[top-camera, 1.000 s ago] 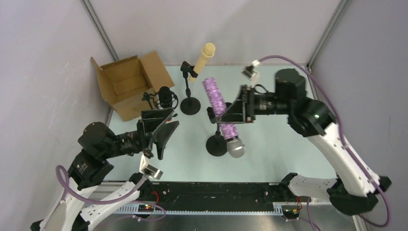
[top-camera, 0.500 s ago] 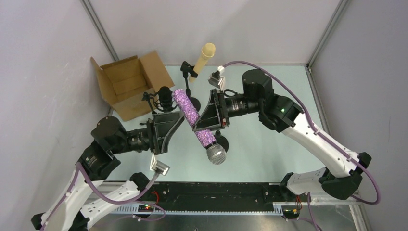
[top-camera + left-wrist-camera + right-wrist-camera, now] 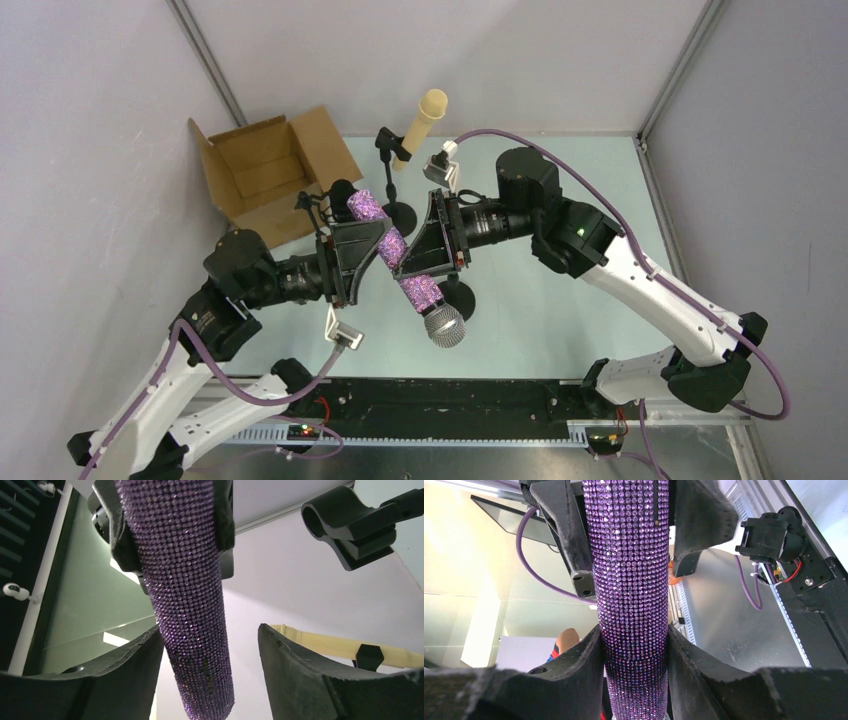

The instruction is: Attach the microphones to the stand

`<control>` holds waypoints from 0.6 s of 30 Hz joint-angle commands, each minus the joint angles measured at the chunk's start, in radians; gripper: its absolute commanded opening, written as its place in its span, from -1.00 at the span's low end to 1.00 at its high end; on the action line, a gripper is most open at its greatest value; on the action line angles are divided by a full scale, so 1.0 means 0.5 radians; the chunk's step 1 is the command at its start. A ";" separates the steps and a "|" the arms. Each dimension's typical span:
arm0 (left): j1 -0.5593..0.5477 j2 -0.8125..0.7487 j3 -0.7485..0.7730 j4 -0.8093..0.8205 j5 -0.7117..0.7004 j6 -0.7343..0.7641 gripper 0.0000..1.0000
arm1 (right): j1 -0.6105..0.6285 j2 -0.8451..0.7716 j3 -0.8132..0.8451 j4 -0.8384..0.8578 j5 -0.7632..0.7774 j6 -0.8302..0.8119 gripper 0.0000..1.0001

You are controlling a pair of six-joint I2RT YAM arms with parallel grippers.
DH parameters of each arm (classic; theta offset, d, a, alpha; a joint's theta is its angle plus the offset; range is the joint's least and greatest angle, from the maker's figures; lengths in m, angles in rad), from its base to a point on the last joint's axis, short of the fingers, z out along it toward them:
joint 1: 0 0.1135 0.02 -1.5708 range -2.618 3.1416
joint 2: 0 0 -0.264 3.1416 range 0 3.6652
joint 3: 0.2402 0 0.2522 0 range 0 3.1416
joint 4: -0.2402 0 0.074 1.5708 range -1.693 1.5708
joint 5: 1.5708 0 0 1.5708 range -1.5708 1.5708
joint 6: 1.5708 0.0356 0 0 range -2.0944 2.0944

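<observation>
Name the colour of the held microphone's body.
The microphone is purple glitter, clearest in the right wrist view.

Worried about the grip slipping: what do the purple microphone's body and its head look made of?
Body of the purple microphone: rows of tiny faceted rhinestones, sparkly and bumpy; what lies beneath is hidden. Its head: silvery woven mesh dome, likely metal.
</observation>
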 commanded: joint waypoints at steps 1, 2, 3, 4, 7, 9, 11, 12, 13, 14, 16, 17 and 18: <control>-0.012 -0.001 0.075 0.122 -0.002 -0.001 0.37 | 0.008 -0.010 0.039 0.136 -0.073 0.035 -1.00; -0.012 0.000 0.076 0.125 0.000 -0.004 0.31 | 0.008 -0.009 0.034 0.139 -0.077 0.034 -1.00; -0.012 0.004 0.079 0.129 0.001 -0.006 0.29 | 0.004 -0.005 0.031 0.140 -0.082 0.034 -1.00; -0.012 0.006 0.081 0.138 0.005 -0.007 0.25 | 0.000 -0.001 0.029 0.147 -0.085 0.036 -1.00; -0.014 0.025 0.089 0.158 0.003 -0.029 0.20 | -0.008 0.023 0.039 0.169 -0.110 0.047 -1.00; -0.015 0.041 0.095 0.179 0.001 -0.045 0.18 | -0.013 0.043 0.045 0.185 -0.138 0.050 -1.00; -0.015 0.051 0.104 0.206 0.010 -0.073 0.08 | -0.022 0.060 0.042 0.204 -0.160 0.052 -1.00; -0.016 0.053 0.108 0.225 0.017 -0.101 0.02 | -0.028 0.068 0.040 0.212 -0.167 0.052 -1.00; -0.016 0.053 0.108 0.247 0.021 -0.118 -0.08 | -0.040 0.069 0.032 0.228 -0.179 0.053 -1.00; -0.018 0.052 0.110 0.258 0.022 -0.161 -0.14 | -0.050 0.071 0.025 0.239 -0.192 0.054 -1.00; -0.019 0.044 0.112 0.279 0.019 -0.230 -0.31 | -0.087 0.068 -0.004 0.303 -0.217 0.090 -1.00; -0.022 0.041 0.113 0.292 0.016 -0.257 -0.45 | -0.114 0.066 -0.022 0.353 -0.224 0.102 -1.00; -0.023 0.035 0.113 0.300 0.015 -0.311 -0.51 | -0.128 0.061 -0.029 0.374 -0.233 0.119 -0.97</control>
